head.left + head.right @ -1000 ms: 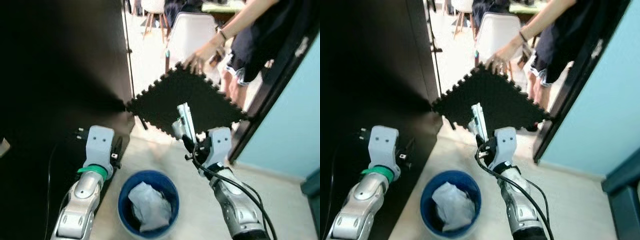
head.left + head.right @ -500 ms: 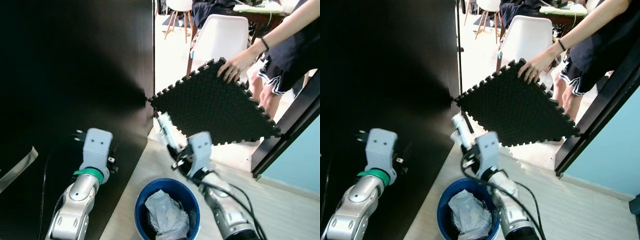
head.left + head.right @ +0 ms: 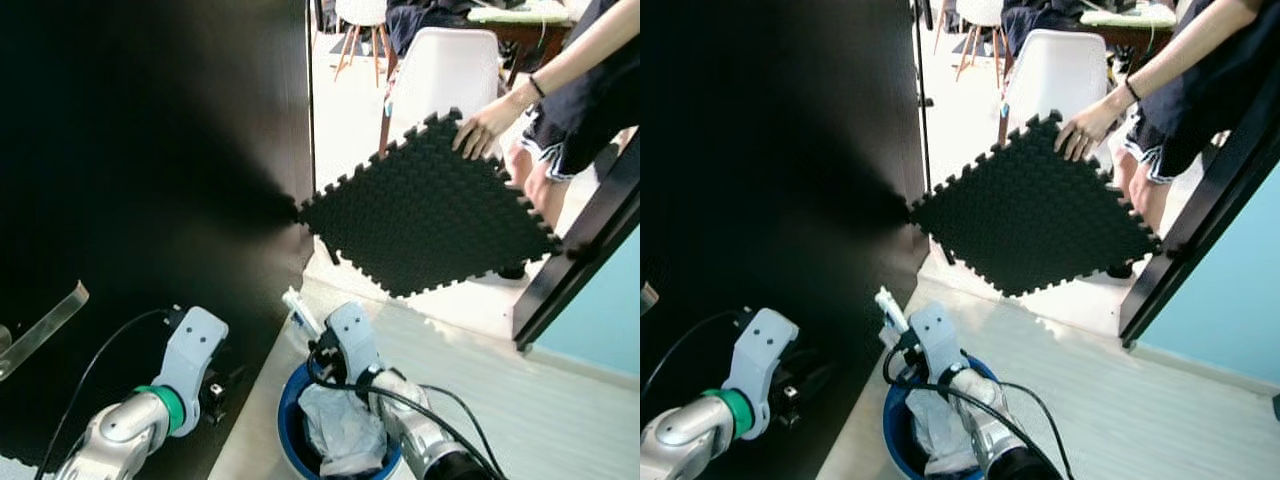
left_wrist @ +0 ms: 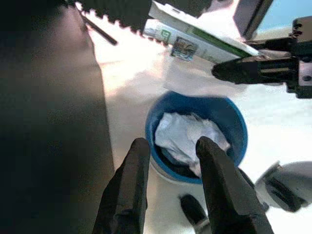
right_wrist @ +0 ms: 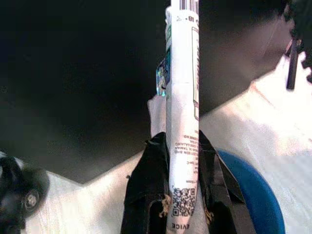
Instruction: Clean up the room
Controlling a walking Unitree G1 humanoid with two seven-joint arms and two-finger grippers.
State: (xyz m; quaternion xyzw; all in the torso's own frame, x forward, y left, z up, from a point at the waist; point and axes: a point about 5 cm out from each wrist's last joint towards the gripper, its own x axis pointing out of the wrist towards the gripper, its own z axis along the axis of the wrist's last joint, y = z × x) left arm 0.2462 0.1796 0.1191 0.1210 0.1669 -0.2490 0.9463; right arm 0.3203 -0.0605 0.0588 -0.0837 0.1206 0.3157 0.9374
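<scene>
Disposal step in hand, by my judgement: the right gripper (image 5: 183, 195) is clamped on a slim white box (image 5: 182, 107) printed with green panels and a QR code, and holds it just beyond and above the far rim of the blue bin (image 3: 292, 440) on the floor. The box stands tilted, its free end pointing up and away from the bin toward the dark cabinet face (image 3: 150, 180). The left wrist view shows the same box (image 4: 195, 39) held level with the bin's far side, not yet over the opening. The bin (image 4: 229, 122) already holds crumpled white paper (image 4: 185, 136), which fills much of its mouth. The left gripper (image 4: 170, 161) hangs beside the cabinet with its fingers apart and nothing between them, pointing toward the bin. Next move, as judged: carry the box over the centre of the opening, tip its free end down, then release so it drops onto the paper and does not catch the rim. Risk: the box is long against the bin's mouth and could lodge across it. Beyond the doorway a person's hand (image 3: 478, 128) holds a black foam floor tile (image 3: 430, 220) by its upper corner, well apart from the bin.
</scene>
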